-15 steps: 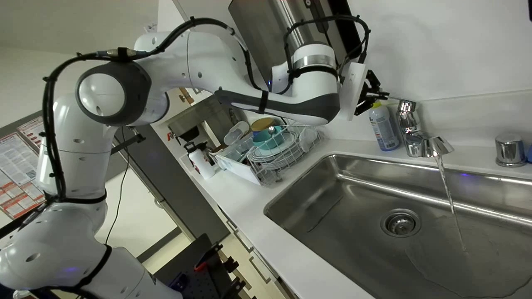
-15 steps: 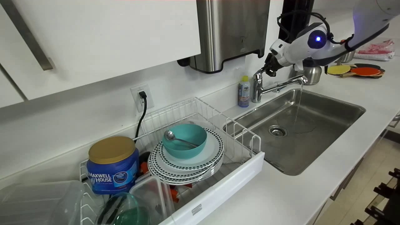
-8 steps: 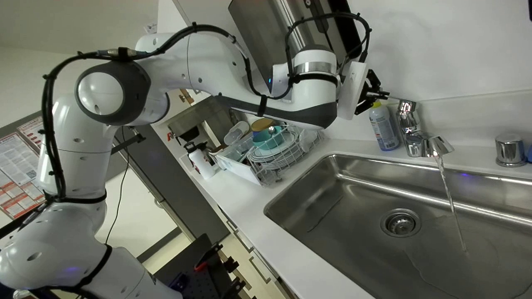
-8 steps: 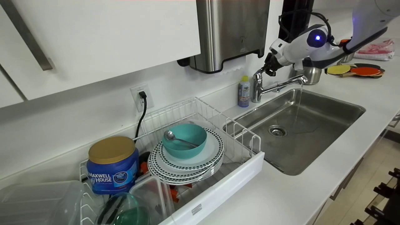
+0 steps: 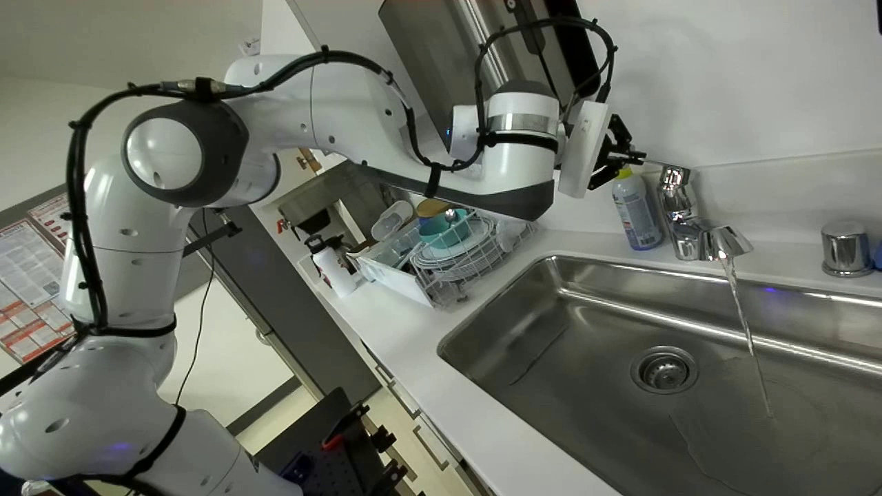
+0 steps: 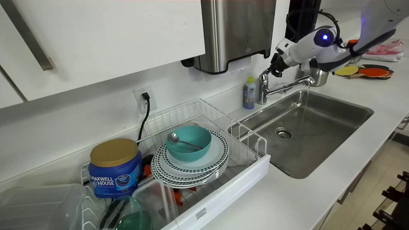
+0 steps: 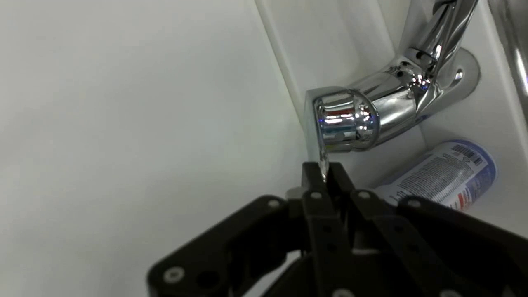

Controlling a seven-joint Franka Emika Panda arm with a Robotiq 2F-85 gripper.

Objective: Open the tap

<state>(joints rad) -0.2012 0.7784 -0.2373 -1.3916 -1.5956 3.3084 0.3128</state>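
Arm [image 5: 351, 103]: white, black cable looped along it. Far end holds the claw [image 7: 324, 173] above the counter [image 5: 413, 337], near the wall [image 5: 758, 89].
Sink [image 5: 586, 413]: steel, set into that counter; edge of a water patch visible on its floor.
Dispenser [image 6: 243, 28]: steel, on the wall, just beside a white cabinet [image 6: 105, 41].
Rack [image 6: 236, 186]: white wire, on the counter, well apart from the claw. Plates [image 6: 216, 153] stacked in it, teal bowl [image 6: 188, 156] on top.
Tap [image 7: 387, 107]: chrome, upright at the sink's back edge. Body just past the fingertips in the wrist view; lower than the claw in both exterior views. Spout [image 5: 725, 244] also lower.
Claw: black, fingertips together on the tap's lever [image 7: 315, 128], one on either side, touching it. Meets the tap nowhere else that I can see.
Bottle [image 5: 637, 217]: blue, upright, just beside the tap. Yellow cap [image 5: 625, 173] partly behind the claw in an exterior view.
Lever: thin, shiny, fixed to the top of the tap; free end between the tips.
Water [image 5: 744, 324]: thin stream, spout to sink, in both exterior views.
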